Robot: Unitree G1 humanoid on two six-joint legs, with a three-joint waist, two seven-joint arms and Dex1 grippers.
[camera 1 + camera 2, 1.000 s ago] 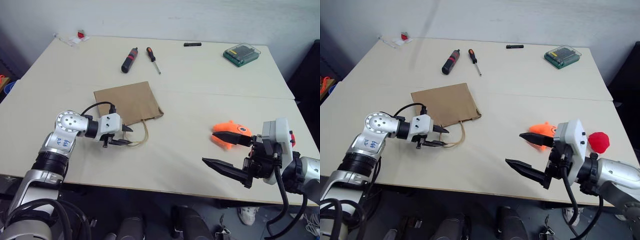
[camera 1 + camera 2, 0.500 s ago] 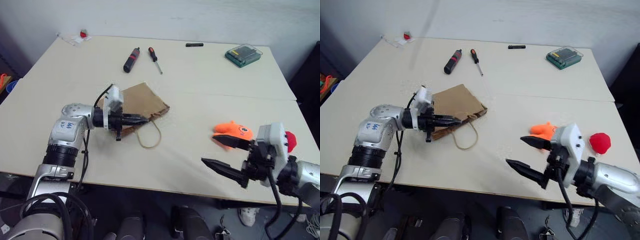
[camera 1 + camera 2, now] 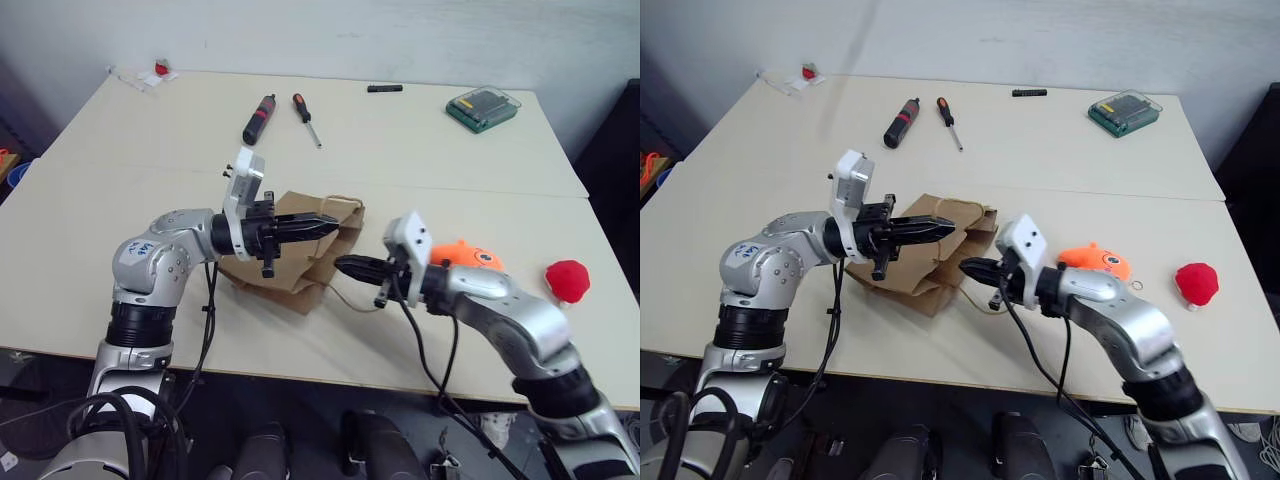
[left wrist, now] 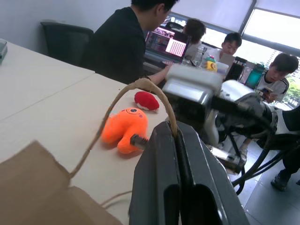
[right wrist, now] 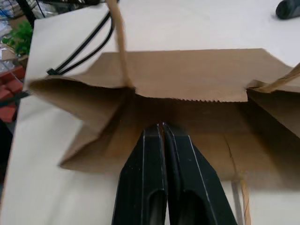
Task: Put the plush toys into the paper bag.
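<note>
The paper bag (image 3: 300,250) sits at the centre of the frame, lifted and crumpled, its mouth turned toward the right. My left gripper (image 3: 325,222) is clamped on one cord handle (image 4: 140,89) and holds it up. My right gripper (image 3: 350,266) is closed just in front of the bag's mouth. The orange plush toy (image 3: 462,254) lies on the table (image 3: 420,150) just right of my right wrist; the red plush toy (image 3: 567,280) lies further right, near the edge.
</note>
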